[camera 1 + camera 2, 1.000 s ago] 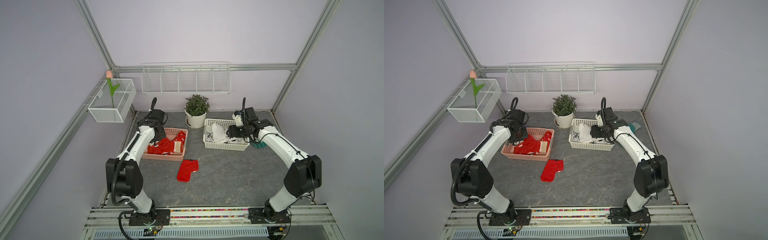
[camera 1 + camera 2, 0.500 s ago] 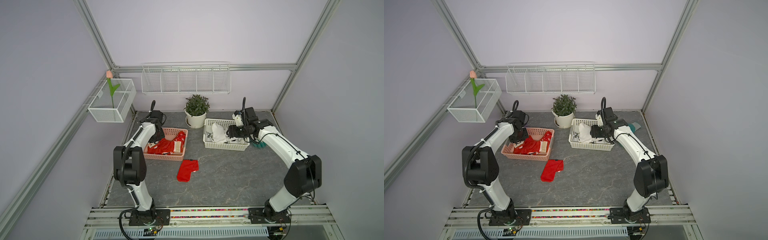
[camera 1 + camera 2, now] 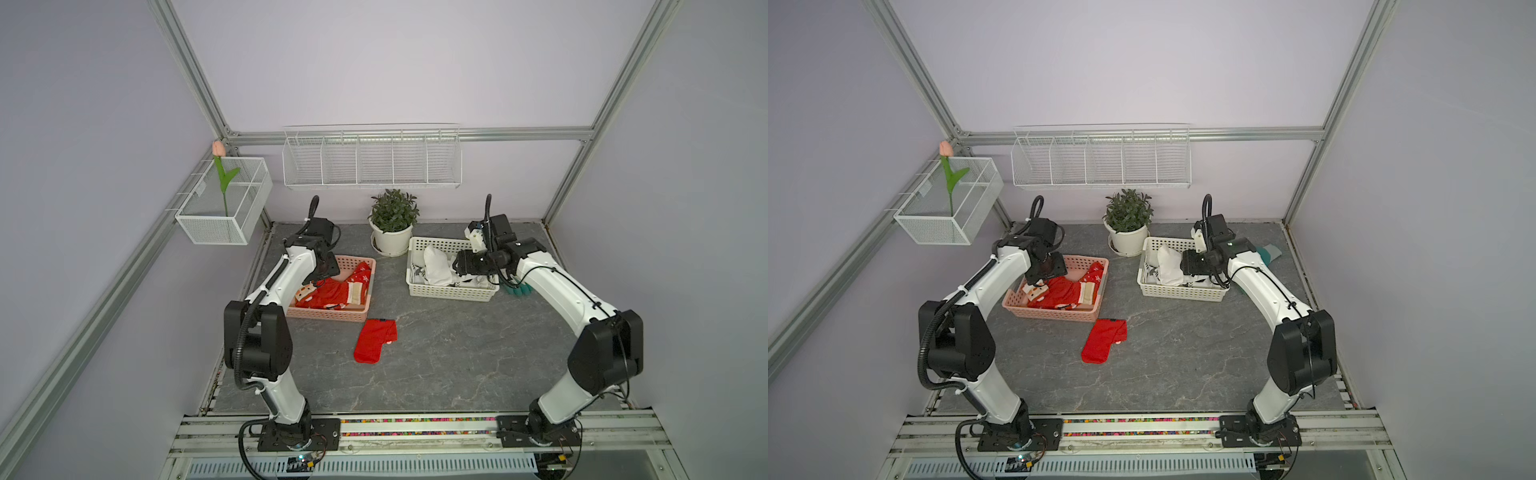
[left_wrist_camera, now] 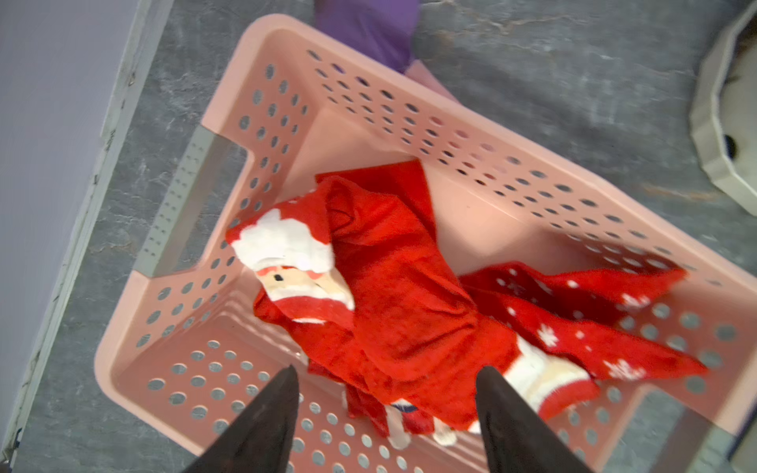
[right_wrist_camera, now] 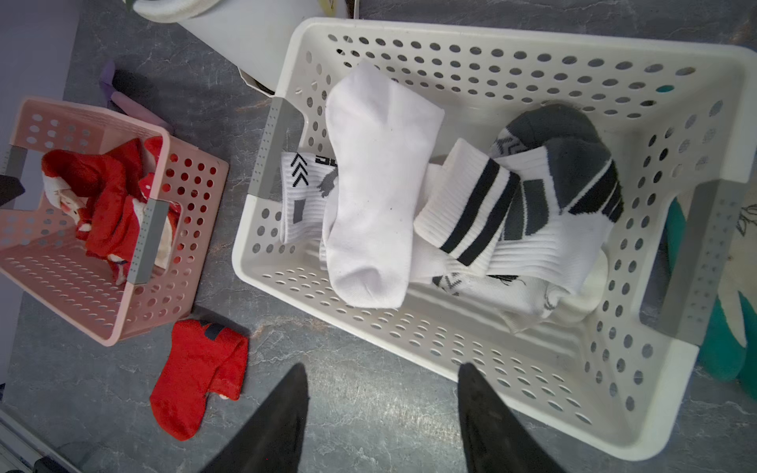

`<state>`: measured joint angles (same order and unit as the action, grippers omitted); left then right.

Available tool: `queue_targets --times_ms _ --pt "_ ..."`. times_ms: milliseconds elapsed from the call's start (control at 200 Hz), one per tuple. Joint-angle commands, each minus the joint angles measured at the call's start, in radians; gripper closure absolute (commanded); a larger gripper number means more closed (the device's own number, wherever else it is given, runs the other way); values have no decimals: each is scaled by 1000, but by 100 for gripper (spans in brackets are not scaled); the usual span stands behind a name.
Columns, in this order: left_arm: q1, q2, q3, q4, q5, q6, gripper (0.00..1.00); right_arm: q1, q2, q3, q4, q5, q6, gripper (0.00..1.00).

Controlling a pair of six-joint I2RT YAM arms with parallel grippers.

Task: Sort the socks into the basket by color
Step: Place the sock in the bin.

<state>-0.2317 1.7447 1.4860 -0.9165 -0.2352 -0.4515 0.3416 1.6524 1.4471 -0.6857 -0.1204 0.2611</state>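
By colour, red socks (image 4: 393,266) are kept in the pink basket (image 4: 491,164), white socks (image 5: 377,176) in the white basket (image 5: 532,53); left gripper (image 4: 385,374) and right gripper (image 5: 381,368) are spread, empty.

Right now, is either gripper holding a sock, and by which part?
Nothing held. Left gripper open above the red socks in the pink basket; right gripper open at the white basket.

White arms (image 3: 557,286), bulky black joints (image 3: 257,340), ribbed black cables (image 3: 240,332), black plates (image 3: 328,432) on the rail (image 3: 415,442); left gripper (image 4: 387,368) dark, tapered.
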Motion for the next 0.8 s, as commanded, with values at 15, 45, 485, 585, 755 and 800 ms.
queue_targets --times_ms 15,45,485,585,755,800 --pt "-48 -49 2 -31 19 -11 27 -1 -9 -17 5 -2 3 40" --pt "-55 -57 5 -34 24 -11 26 -3 -11 -19 5 -1 1 40" --pt "-113 -187 -5 -91 111 66 22 0 -38 -33 5 -4 1 40" --pt "-165 -217 -27 -113 92 66 21 -1 -44 -32 1 1 0 40" --pt "-274 -274 -80 -143 79 65 20 -1 -48 -35 5 -2 3 40" --pt "-305 -286 -100 -148 73 62 19 0 -45 -36 3 -2 2 40"
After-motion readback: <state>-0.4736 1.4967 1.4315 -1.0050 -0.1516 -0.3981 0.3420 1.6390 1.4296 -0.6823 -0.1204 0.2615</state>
